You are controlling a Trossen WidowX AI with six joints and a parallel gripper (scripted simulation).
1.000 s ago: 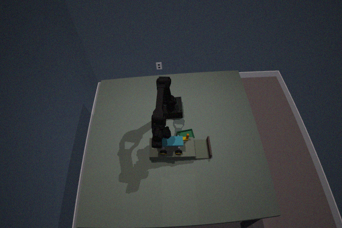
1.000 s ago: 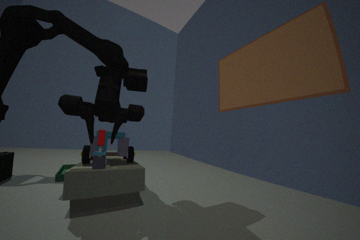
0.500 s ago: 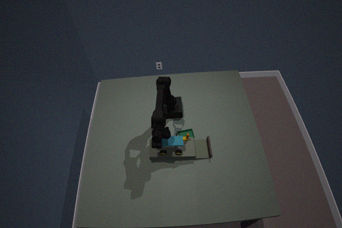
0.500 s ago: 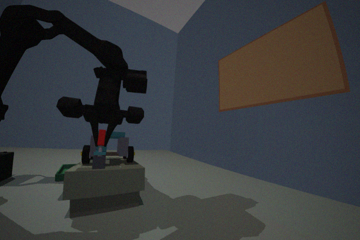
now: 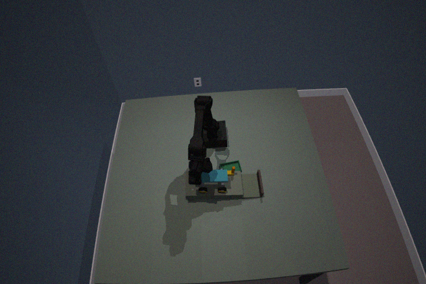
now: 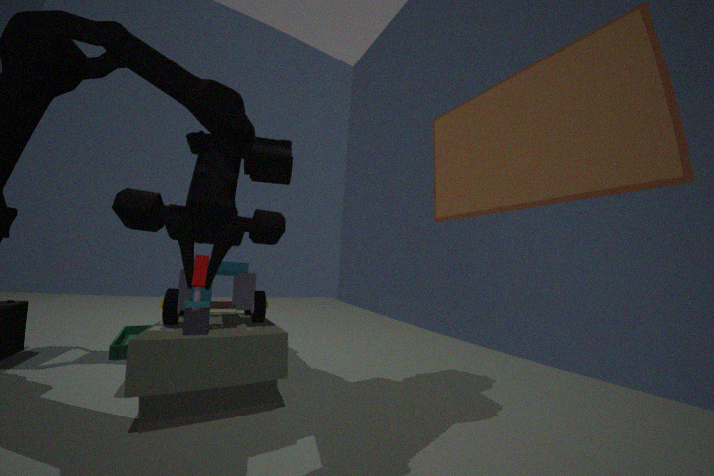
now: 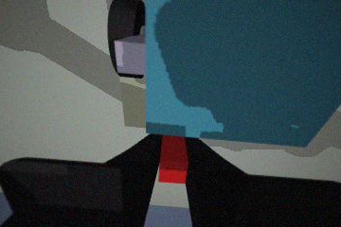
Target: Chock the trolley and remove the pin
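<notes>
Red-headed stop pin (image 7: 173,163) betw. black jaws, by teal trolley (image 7: 254,71).

- A plain indoor room, bare like a test room or lab; nothing domestic shows.
- Blue walls (image 6: 481,292) meet at a corner, with a pale ceiling (image 6: 318,22) above.
- A large orange board (image 6: 560,117) with a darker frame hangs on one wall.
- A white wall outlet (image 5: 197,81) sits on the wall behind the table.
- A big grey-green table (image 5: 254,234) fills the middle of the room.
- The floor (image 5: 354,187) beside it is brownish, edged by a white baseboard (image 5: 381,174).
- A black robot arm (image 5: 203,134) is mounted on the table.
</notes>
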